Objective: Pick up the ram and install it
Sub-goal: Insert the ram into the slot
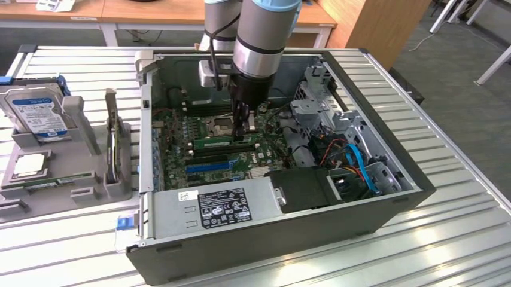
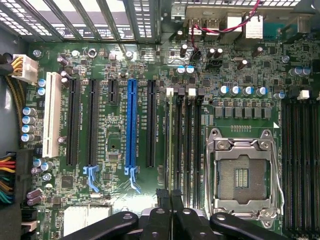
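The ram [image 1: 219,144] is a thin green stick standing on edge in a memory slot on the motherboard [image 1: 179,149], inside the open computer case [image 1: 383,197]. My gripper [image 1: 241,134] reaches straight down from the arm onto the end of the stick nearest the CPU socket [image 1: 222,126]. In the wrist view the ram [image 2: 170,145] shows edge-on as a thin line in the slot beside the black memory slots [image 2: 189,145]. It runs in between the black fingertips [image 2: 162,196] of the gripper [image 2: 171,194], which are shut on it.
A blue slot [image 2: 131,125], a white slot [image 2: 50,115] and the CPU socket [image 2: 242,172] flank the memory slots. The power supply [image 1: 215,206] and drive cage [image 1: 319,107] crowd the case. Outside, at the exterior view's left, a grey holder [image 1: 80,191] carries a hard drive [image 1: 36,110] and an upright card [image 1: 116,143].
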Controlling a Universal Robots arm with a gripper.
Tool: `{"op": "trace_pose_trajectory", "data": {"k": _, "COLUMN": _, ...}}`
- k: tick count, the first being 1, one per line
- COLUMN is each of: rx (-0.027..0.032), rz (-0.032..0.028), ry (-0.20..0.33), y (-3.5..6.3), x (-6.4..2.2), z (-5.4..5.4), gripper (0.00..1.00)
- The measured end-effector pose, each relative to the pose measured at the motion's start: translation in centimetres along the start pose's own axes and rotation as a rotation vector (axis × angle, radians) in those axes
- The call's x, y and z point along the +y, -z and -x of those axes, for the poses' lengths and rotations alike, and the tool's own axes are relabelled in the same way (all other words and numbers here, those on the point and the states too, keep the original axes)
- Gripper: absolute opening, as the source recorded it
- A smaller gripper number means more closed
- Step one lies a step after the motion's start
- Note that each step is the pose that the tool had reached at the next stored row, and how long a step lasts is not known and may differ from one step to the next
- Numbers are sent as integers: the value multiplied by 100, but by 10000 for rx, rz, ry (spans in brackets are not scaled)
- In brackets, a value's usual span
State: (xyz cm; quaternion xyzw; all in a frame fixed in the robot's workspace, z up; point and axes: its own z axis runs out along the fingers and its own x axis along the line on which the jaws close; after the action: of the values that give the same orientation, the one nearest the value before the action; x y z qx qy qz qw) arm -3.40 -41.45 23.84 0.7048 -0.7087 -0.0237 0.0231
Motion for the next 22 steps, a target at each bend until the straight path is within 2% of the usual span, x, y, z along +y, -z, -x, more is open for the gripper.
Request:
{"op": "trace_pose_trajectory", "data": {"k": 5, "rx": 0, "rz": 0, "ry": 1, "y": 0, "x": -1, "z": -2, "gripper": 12}}
{"op": "trace_pose_trajectory", "data": {"k": 10, "rx": 0, "rz": -46, "ry": 1, "y": -22, "x": -2, "z": -2, "gripper": 12}}
{"op": "trace_pose_trajectory", "data": {"k": 22, "rx": 3, "rz": -46, "ry": 1, "y": -39, "x": -3, "z": -2, "gripper": 12}}
